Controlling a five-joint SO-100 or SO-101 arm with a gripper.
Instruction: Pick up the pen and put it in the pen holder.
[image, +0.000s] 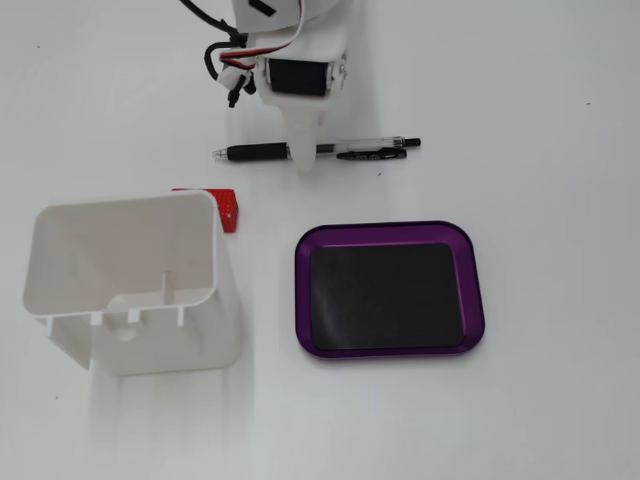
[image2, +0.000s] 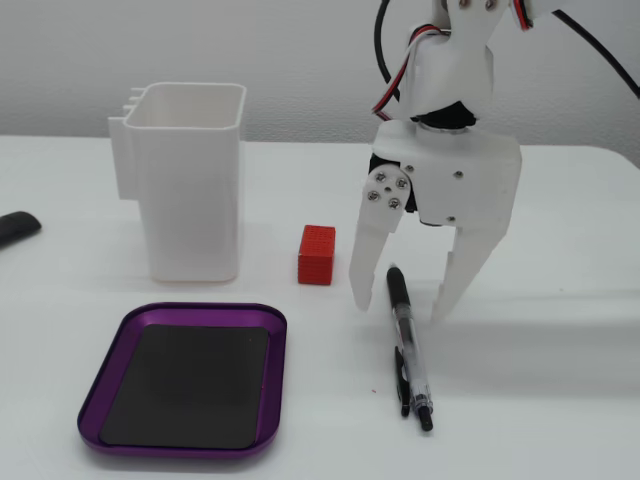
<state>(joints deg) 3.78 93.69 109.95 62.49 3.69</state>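
A black pen with a clear barrel (image: 350, 149) lies flat on the white table, also seen in the other fixed view (image2: 405, 345). My white gripper (image2: 400, 310) is open and lowered over the pen's grip end. One finger (image2: 365, 265) stands on each side of the pen, with the tips near the table. From above, the gripper (image: 302, 145) shows one finger crossing the pen; the other is hidden under the wrist. The white pen holder (image: 130, 280) stands upright and empty, left of the gripper (image2: 190, 180).
A small red cube (image: 228, 208) sits beside the holder, between it and the gripper (image2: 316, 254). A purple tray with a black inlay (image: 390, 232) lies near the pen (image2: 110, 345). A dark object (image2: 15, 228) pokes in at the left edge.
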